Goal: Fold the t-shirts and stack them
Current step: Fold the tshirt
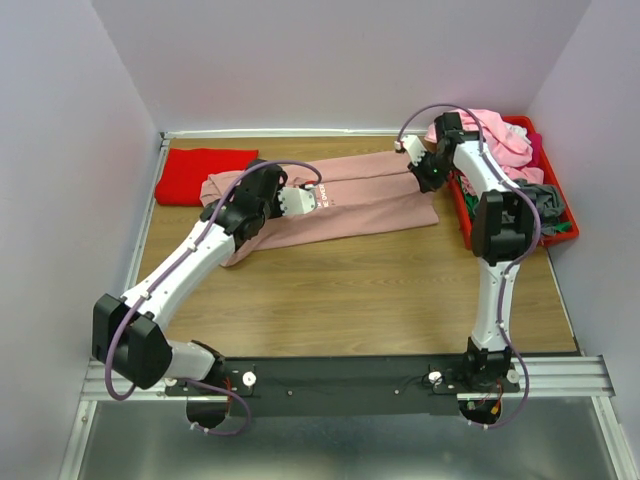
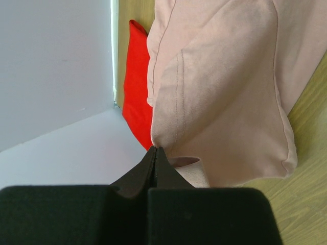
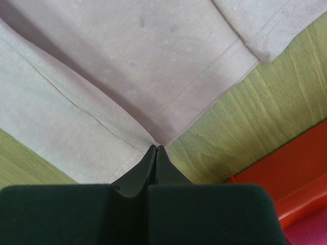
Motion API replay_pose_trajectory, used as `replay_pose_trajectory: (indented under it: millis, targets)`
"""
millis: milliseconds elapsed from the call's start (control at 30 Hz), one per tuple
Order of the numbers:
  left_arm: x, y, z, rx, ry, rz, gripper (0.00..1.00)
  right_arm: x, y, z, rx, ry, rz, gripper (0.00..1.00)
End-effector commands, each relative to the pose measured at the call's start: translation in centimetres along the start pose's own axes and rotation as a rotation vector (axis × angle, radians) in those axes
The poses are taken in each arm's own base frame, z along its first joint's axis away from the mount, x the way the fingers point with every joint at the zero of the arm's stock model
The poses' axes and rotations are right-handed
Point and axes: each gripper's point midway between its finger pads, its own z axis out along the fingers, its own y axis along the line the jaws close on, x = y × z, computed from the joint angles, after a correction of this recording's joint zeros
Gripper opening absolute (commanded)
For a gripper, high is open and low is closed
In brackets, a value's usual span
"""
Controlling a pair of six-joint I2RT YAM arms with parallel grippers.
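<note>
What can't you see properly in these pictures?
- The print on the pink t-shirt: too small to read in the top view.
- The pile in the red bin: the right arm hides part of it in the top view.
- The red t-shirt: the left wrist view shows only a strip; the pink t-shirt covers the rest.
- The red bin: cut off by the edge in the right wrist view.

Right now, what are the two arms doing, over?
Both shut on pink shirt: left gripper, right gripper. It's partly folded. Off to the sides: red shirt, bin.
</note>
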Motion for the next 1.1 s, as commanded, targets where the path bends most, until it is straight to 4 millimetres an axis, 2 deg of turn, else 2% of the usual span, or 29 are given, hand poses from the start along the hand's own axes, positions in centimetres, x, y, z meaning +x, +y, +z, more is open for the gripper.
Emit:
replay_pose_trajectory:
  millis: [0, 1067]
  targets:
    - [-0.3, 0.6, 0.4, -0.01, -0.006, -0.02, 0.0, -0.5, -0.4, 0.9, 0.0, -0.005, 0.012, 0.03]
    - [-0.3, 1.3, 1.2, -0.019, 0.015, -0.034, 0.0, -1.8, -1.9, 2.5, 0.036, -0.016, 0.029, 0.04]
